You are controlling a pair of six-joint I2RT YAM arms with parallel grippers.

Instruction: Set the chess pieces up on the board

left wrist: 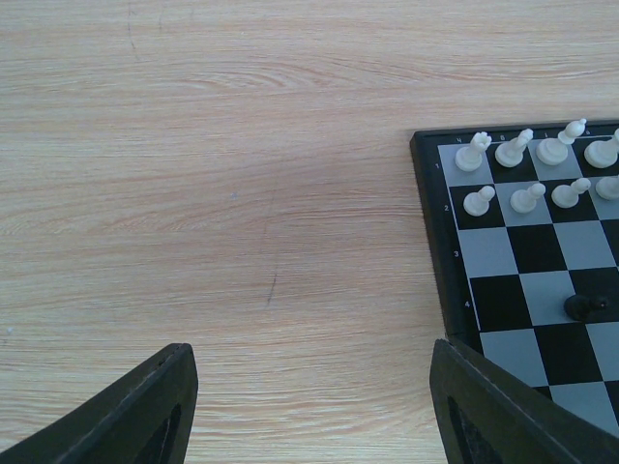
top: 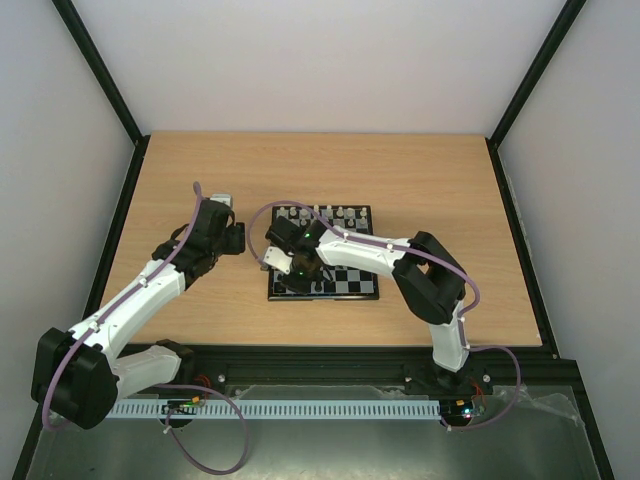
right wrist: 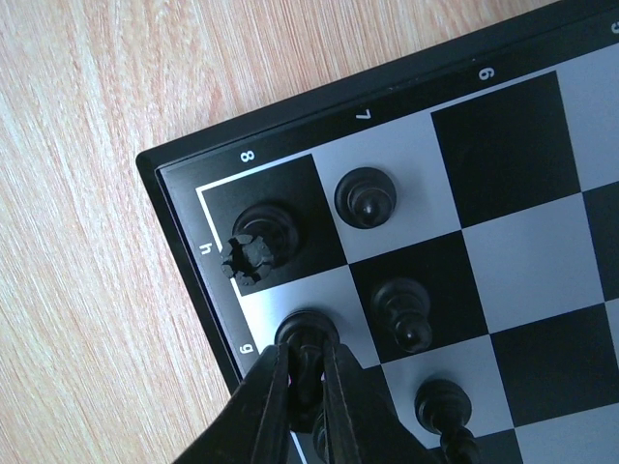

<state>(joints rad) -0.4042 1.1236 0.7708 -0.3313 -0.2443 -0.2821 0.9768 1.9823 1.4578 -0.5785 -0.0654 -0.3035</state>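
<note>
The board (top: 322,298) lies mid-table, with white chess pieces (top: 325,213) along its far rows. In the right wrist view my right gripper (right wrist: 308,362) is shut on a black piece (right wrist: 306,331) standing on the pale g8 square by the board's rim (right wrist: 184,242). A black rook (right wrist: 259,242) stands on the corner square h8, with black pawns (right wrist: 365,196) (right wrist: 403,309) beside them. My left gripper (left wrist: 311,367) hangs open over bare wood just left of the board (left wrist: 430,222), with nothing between its fingers. White pieces (left wrist: 522,174) fill two rows there, and a lone black pawn (left wrist: 580,306) stands mid-board.
The wooden table (top: 180,180) is fenced by a black frame and white walls. My right arm (top: 430,280) reaches across the board's near half, hiding squares under it. Another black piece (right wrist: 443,404) stands close to the right of the right gripper's fingers.
</note>
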